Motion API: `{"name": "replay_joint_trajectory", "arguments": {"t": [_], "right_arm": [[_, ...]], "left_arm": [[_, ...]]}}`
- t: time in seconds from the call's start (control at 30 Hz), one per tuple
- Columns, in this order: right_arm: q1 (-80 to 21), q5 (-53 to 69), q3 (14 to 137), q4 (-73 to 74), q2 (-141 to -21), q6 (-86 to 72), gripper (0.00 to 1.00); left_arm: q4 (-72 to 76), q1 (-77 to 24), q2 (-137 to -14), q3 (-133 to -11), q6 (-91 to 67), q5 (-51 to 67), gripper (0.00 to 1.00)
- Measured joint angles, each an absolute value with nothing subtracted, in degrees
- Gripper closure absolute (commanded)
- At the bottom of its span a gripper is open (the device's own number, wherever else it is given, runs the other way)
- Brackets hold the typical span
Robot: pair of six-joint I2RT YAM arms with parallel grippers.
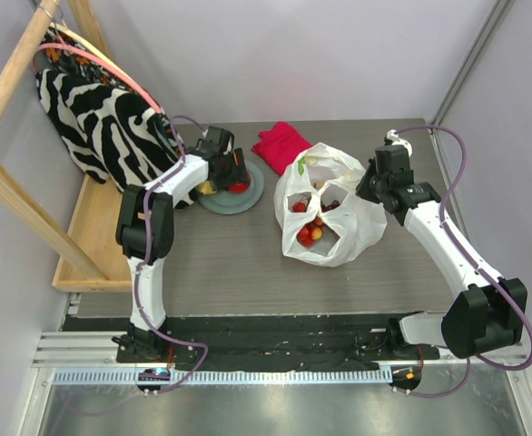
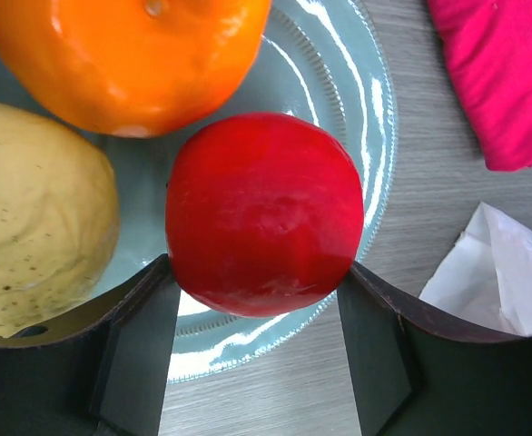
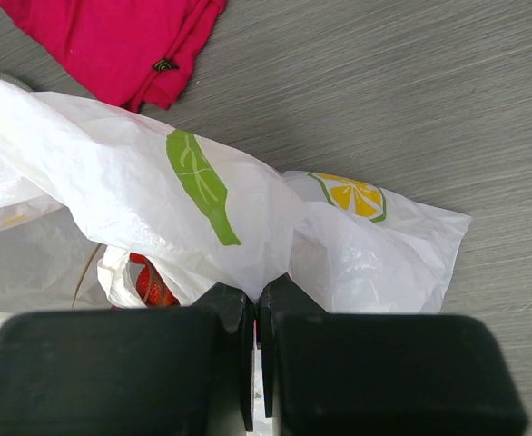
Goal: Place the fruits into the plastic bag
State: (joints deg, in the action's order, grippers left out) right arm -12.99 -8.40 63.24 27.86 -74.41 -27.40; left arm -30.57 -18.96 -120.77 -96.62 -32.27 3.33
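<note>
A red apple [image 2: 264,213] lies on the grey-green plate [image 2: 375,118] beside an orange [image 2: 130,54] and a yellow fruit [image 2: 30,227]. My left gripper [image 2: 257,272] is closed on the apple, one fingertip at each of its sides; the apple rests on the plate. In the top view this gripper [image 1: 231,173] is over the plate [image 1: 252,198]. The plastic bag [image 1: 339,227] sits mid-table with small red and yellow fruits [image 1: 310,227] inside. My right gripper [image 3: 259,300] is shut on a fold of the plastic bag [image 3: 157,182] at its right edge.
A crimson cloth [image 1: 282,143] lies behind the bag, close to the plate. The zebra-striped fabric bag [image 1: 93,118] hangs on a wooden frame [image 1: 12,82] at the far left, just behind my left arm. A corner of the plastic bag [image 2: 493,272] shows right of the plate.
</note>
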Motion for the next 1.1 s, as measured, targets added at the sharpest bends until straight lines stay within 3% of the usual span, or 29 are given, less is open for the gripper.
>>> {"name": "replay_joint_trajectory", "arguments": {"t": [0.5, 1.1], "right_arm": [[-13.0, -8.5, 63.3, 27.9, -73.4, -27.1, 0.99], [-13.0, -9.9, 59.7, 29.7, -62.5, -27.1, 0.99]], "left_arm": [[-24.6, -19.7, -106.5, -83.7, -31.3, 9.0, 0.72], [-12.1, -26.3, -86.0, -74.1, -34.4, 8.7, 0.72]]}}
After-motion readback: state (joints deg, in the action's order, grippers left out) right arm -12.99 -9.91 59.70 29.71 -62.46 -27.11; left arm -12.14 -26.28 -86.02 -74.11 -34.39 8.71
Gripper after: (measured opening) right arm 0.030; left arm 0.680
